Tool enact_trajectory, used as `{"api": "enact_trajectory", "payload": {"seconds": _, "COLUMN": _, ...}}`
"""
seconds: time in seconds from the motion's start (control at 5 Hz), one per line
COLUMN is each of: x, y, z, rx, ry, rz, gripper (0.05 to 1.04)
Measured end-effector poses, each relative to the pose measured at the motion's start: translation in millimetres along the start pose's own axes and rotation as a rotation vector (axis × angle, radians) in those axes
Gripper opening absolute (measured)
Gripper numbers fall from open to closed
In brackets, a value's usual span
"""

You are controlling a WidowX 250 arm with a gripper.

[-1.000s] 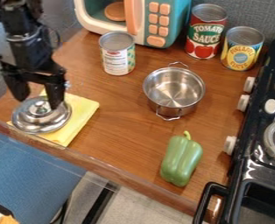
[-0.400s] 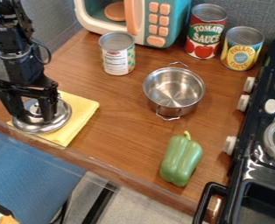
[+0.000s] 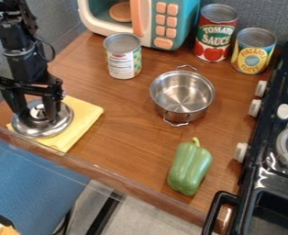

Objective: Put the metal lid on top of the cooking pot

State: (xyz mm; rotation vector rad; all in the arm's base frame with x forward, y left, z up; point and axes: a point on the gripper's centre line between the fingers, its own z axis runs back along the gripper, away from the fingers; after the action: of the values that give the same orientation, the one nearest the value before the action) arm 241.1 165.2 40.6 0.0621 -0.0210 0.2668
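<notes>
In the camera view, the black arm [image 3: 24, 57] comes in from the top left and hangs down over the brown table [image 3: 125, 124]. Its gripper [image 3: 35, 111] is open. The two fingers are apart, one on each side of the little knob [image 3: 40, 110] on the lid. I can't tell if they touch it.

The lid [image 3: 45, 131] is round and shiny. It lies flat on a folded yellow cloth [image 3: 87, 114], near the table's front edge. The lid hangs out a bit past the left side of the cloth.

The pot [image 3: 183, 94] is well apart from the lid, over to the right. It is shiny too, and it stands up with its top open, so you can see down inside. It has a thin handle at the back and one at the front.

A green pepper [image 3: 190, 167] lies in front of the pot. A can with a white label [image 3: 122, 64] stands behind the pot, to the left. A red can [image 3: 215, 39] and a yellow can [image 3: 253, 54] stand side by side at the back right. A blue-green toy oven [image 3: 191, 11] with orange buttons [image 3: 165, 21] is at the back. The black stove [image 3: 266, 158] is on the right, with white knobs [image 3: 240, 152] on its side.
</notes>
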Motion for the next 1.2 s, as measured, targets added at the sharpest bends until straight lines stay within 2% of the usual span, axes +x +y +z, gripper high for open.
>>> {"api": "enact_trajectory", "payload": {"seconds": 0.2, "x": 4, "y": -4, "z": 0, "rx": 0.003, "ry": 0.003, "rz": -0.011, "gripper": 0.691}}
{"api": "enact_trajectory", "payload": {"seconds": 0.4, "x": 4, "y": -4, "z": -3, "rx": 0.004, "ry": 0.013, "rz": -0.007, "gripper": 0.383}}
{"api": "enact_trajectory", "payload": {"seconds": 0.6, "x": 4, "y": -5, "z": -4, "rx": 0.007, "ry": 0.013, "rz": -0.012, "gripper": 0.279}}
{"api": "enact_trajectory", "payload": {"seconds": 0.8, "x": 5, "y": -9, "z": -4, "rx": 0.004, "ry": 0.013, "rz": -0.014, "gripper": 0.279}}
{"api": "enact_trajectory", "payload": {"seconds": 1.0, "x": 9, "y": -23, "z": 6, "rx": 0.006, "ry": 0.008, "rz": -0.034, "gripper": 0.279}}
{"api": "enact_trajectory", "payload": {"seconds": 1.2, "x": 31, "y": -48, "z": 51, "rx": 0.032, "ry": -0.070, "rz": -0.067, "gripper": 0.279}}
